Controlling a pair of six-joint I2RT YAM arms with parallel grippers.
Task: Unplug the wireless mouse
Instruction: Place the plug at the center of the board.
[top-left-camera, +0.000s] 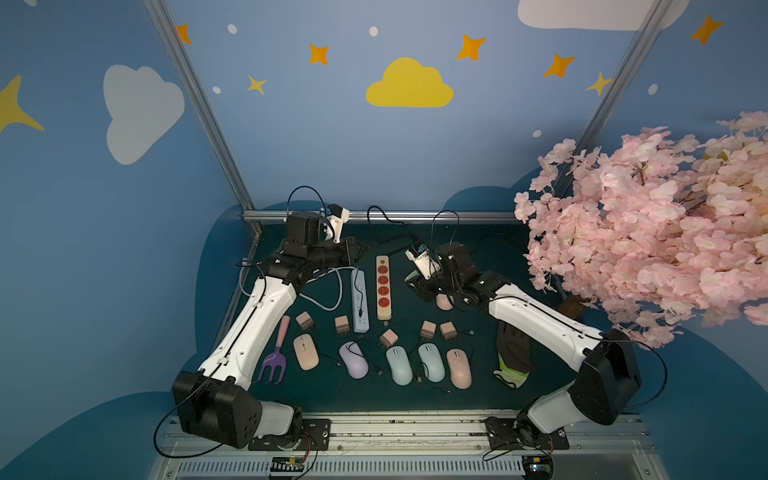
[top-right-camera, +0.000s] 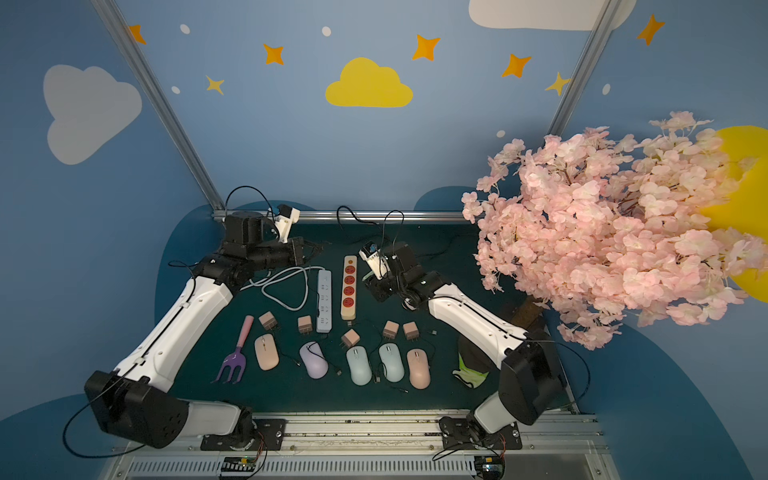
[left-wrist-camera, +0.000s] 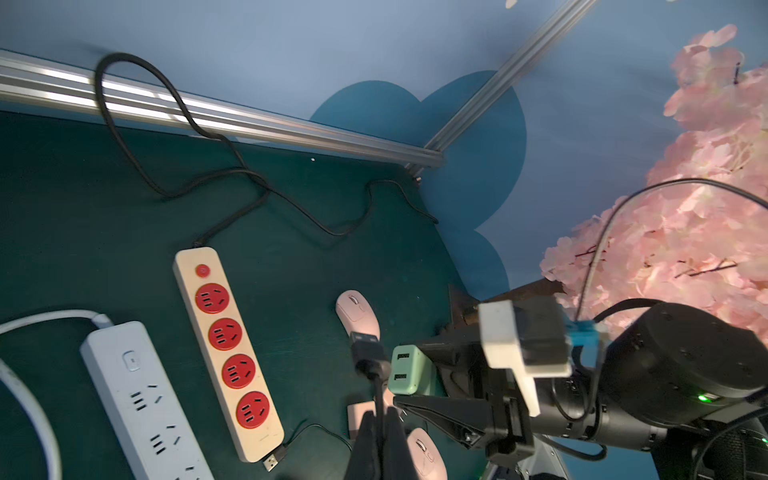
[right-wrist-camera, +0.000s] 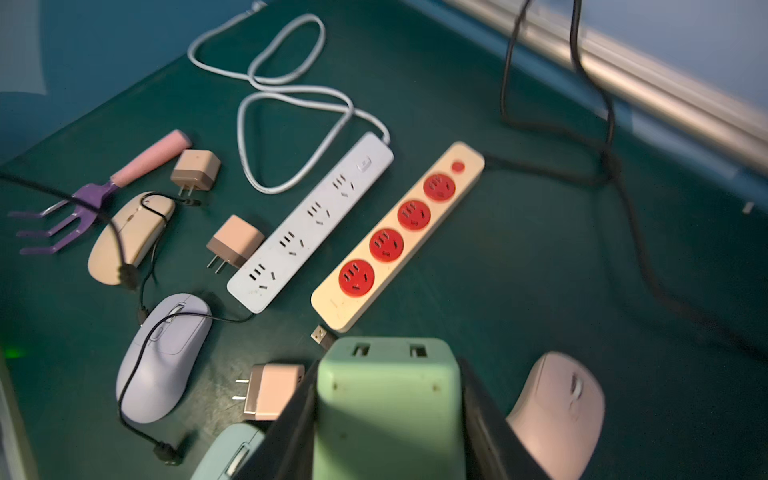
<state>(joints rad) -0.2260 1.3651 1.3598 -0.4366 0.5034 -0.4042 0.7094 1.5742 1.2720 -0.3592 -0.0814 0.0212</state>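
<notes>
Right end effector clamps mint-green two-port USB charger block; left end effector pinches black cable. Both ports look empty: draw plug straight away, block steady.

Purple garden fork — pink handle, black-and-green glove, pink blossom tree

From my station I counted six mice: two pink, two blue, one peach, one purple. There were two strips, one white and one beige. Chargers came to six: five tan chargers and one green charger. I also saw one fork, one glove, one tree and two arms.
</notes>
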